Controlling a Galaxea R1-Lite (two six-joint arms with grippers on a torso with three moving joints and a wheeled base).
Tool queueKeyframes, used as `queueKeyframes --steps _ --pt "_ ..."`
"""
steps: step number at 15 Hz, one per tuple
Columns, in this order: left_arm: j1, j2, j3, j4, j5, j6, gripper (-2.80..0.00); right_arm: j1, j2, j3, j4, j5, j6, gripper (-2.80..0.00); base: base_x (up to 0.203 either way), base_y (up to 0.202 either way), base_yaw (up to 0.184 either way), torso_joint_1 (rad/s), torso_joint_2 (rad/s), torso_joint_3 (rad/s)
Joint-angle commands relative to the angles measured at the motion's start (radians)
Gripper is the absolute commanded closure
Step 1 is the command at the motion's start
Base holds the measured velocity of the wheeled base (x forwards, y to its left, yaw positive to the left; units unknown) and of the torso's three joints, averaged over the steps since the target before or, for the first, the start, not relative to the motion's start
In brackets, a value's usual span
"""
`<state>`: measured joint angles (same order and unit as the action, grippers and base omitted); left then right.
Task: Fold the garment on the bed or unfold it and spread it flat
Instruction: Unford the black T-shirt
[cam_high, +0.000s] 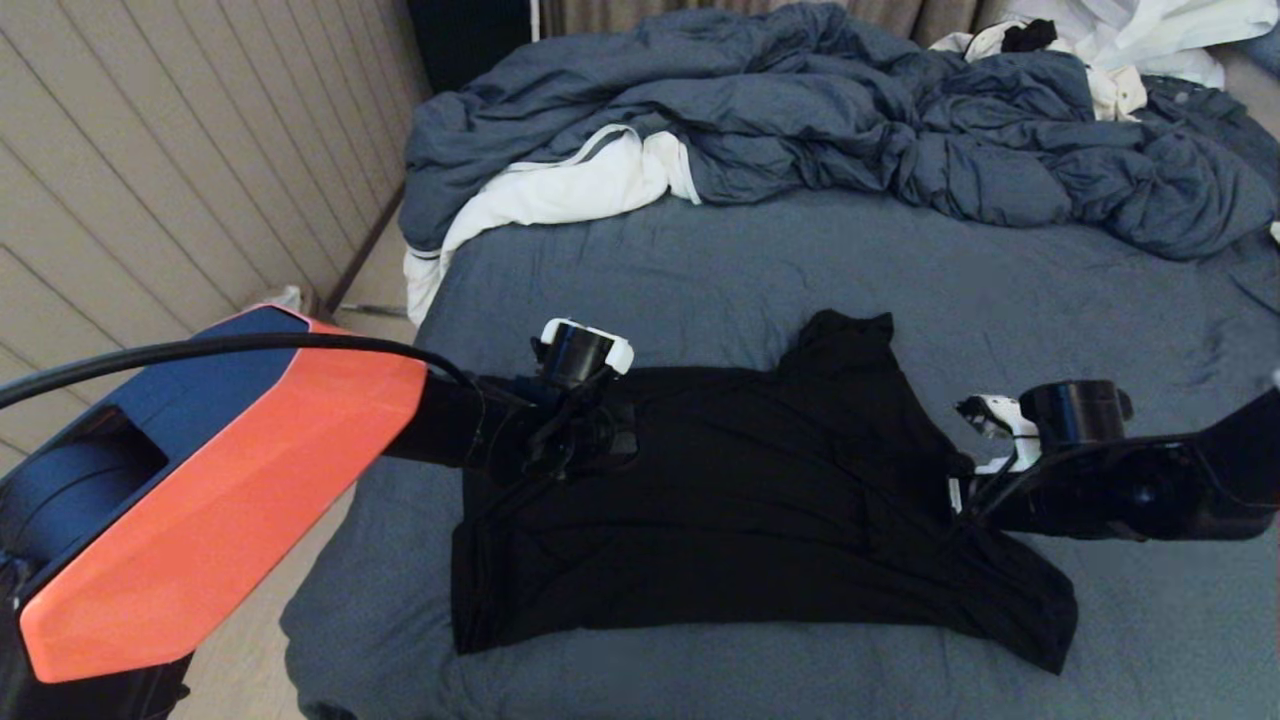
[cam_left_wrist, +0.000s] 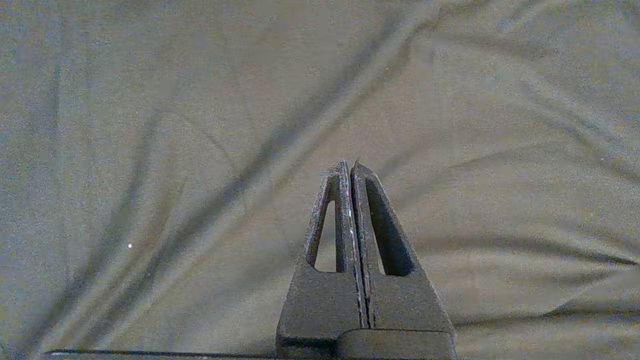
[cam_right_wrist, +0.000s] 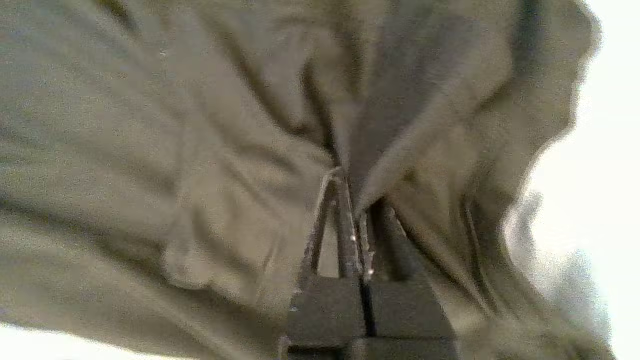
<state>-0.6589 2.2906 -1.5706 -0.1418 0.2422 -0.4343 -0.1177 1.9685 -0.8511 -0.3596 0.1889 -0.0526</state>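
The garment (cam_high: 760, 500), a black T-shirt, lies spread on the slate-blue bed (cam_high: 700, 270), with one sleeve pointing toward the far side and its right part rumpled. My left gripper (cam_high: 610, 440) sits over the shirt's far left corner. In the left wrist view that gripper (cam_left_wrist: 351, 165) is shut with nothing showing between its fingers, and the garment (cam_left_wrist: 200, 125) fills the view. My right gripper (cam_high: 960, 480) is at the shirt's right edge. Up close, the right gripper (cam_right_wrist: 350, 180) is shut on a bunched fold of the garment (cam_right_wrist: 175, 150), with creases running out from the tips.
A rumpled blue duvet (cam_high: 850, 130) with white lining covers the far part of the bed. A white clothes pile (cam_high: 1130, 40) lies at the far right. A panelled wall (cam_high: 150, 180) runs along the left, past the bed's left edge.
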Motion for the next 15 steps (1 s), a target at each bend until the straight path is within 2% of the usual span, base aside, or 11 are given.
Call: queueKeyframes --steps 1,6,15 --pt "0.000 0.004 0.000 -0.001 0.002 -0.003 0.00 -0.007 -0.105 0.044 -0.002 0.001 -0.003 0.00 0.000 0.000 0.000 0.000 0.00 0.000" --pt "-0.001 -0.003 0.003 -0.001 0.002 -0.003 0.00 -0.005 -0.246 0.181 -0.004 0.008 -0.018 0.00 0.000 0.000 0.000 0.000 0.00 0.000" --pt "-0.001 -0.057 0.017 -0.001 0.002 -0.004 0.00 -0.045 -0.601 0.530 0.002 0.042 -0.131 0.00 0.000 0.000 0.000 0.000 0.00 0.000"
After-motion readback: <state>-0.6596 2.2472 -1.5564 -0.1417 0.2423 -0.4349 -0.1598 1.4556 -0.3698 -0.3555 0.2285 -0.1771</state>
